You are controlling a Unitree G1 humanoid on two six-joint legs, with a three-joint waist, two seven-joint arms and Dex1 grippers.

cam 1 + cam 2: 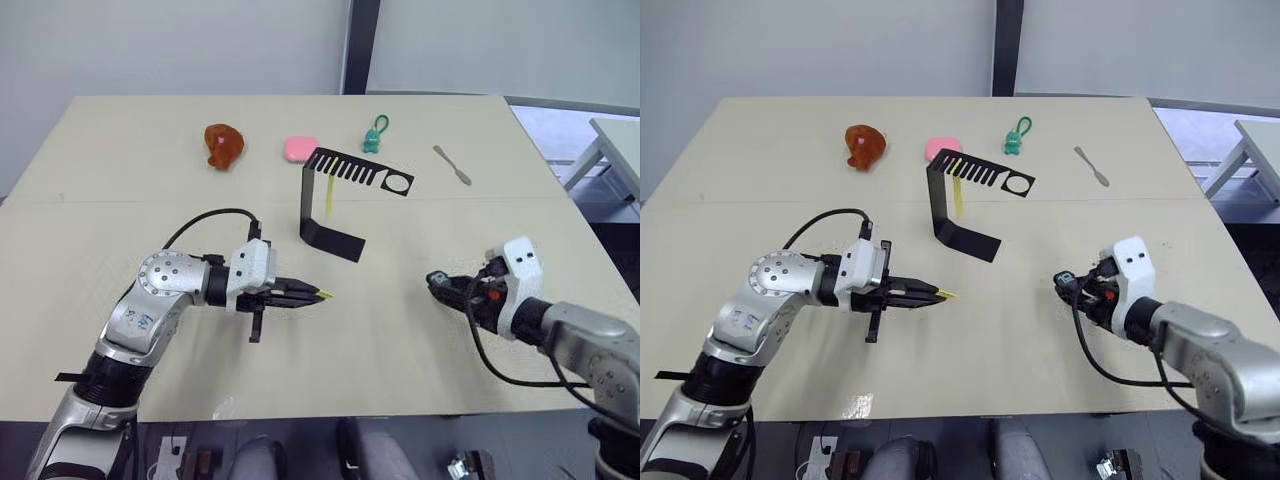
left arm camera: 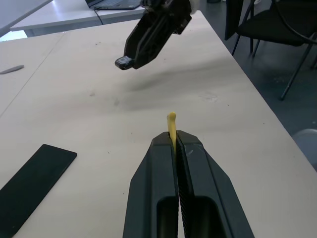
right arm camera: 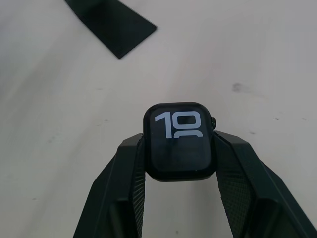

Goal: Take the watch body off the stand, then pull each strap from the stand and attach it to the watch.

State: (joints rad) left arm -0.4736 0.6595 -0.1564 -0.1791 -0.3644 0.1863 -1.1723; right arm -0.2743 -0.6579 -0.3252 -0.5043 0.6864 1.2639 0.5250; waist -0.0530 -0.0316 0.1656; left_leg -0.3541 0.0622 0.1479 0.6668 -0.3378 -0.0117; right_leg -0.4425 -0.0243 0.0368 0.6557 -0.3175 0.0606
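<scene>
left hand: i see its two black fingers pressed together on one yellow strap, whose tip sticks out past the fingertips; the hand hangs over the near part of the tabletop, pointing toward my right.
right hand: its fingers are closed on the two sides of the watch body; the screen faces the wrist camera and carries a white mark. the hand sits above the near right of the tabletop, pointing toward my left hand, well apart from it.
watch body: off the stand, held in the right hand above the tabletop.
stand: black bent sheet upright in the middle of the tabletop, beyond both hands; flat base toward me, slotted top arm with a ring hole reaching to my right.
second strap: yellow, hanging from the slotted arm just beside the upright.
far row, left to right: brown lump, pink object, teal keychain figure, grey spatula; all apart from the stand.
</scene>
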